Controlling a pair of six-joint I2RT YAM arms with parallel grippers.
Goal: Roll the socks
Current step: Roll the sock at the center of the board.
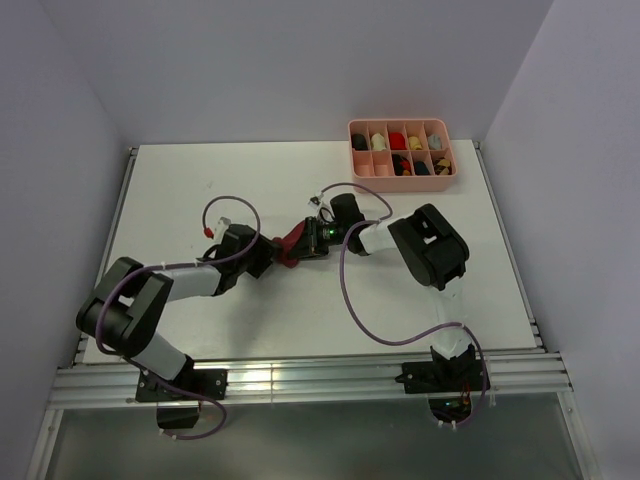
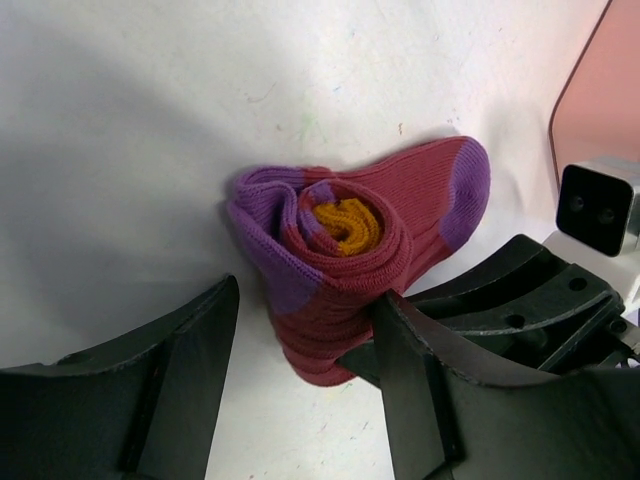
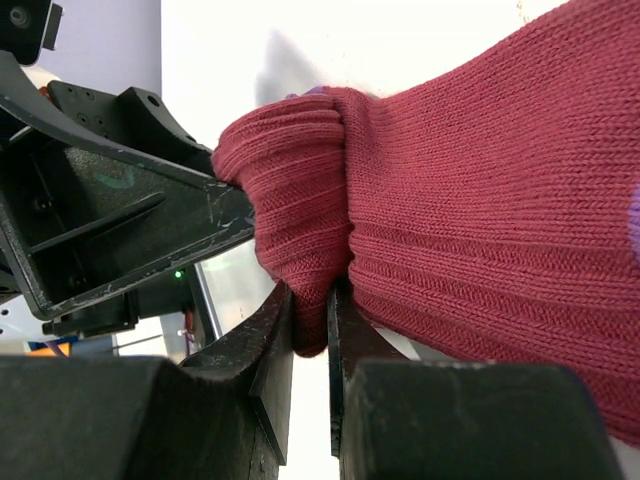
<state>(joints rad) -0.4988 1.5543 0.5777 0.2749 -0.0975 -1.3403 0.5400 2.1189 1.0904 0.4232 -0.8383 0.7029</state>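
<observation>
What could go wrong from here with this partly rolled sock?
1. The right end effector pinches only a thin fold of the sock, which may slip out.
2. The left end effector stands open around the roll, so the coil around the orange cuff could spring loose.

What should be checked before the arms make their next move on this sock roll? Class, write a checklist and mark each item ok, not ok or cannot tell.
1. The sock is wound up with the orange cuff at its core: ok.
2. A fold of the sock is pinched by the right tool: ok.
3. The left tool is open and straddles the roll: ok.
4. The purple toe end is wound into the roll: not ok, it sticks out to one side.
5. A second sock lies inside the roll: cannot tell.
</observation>
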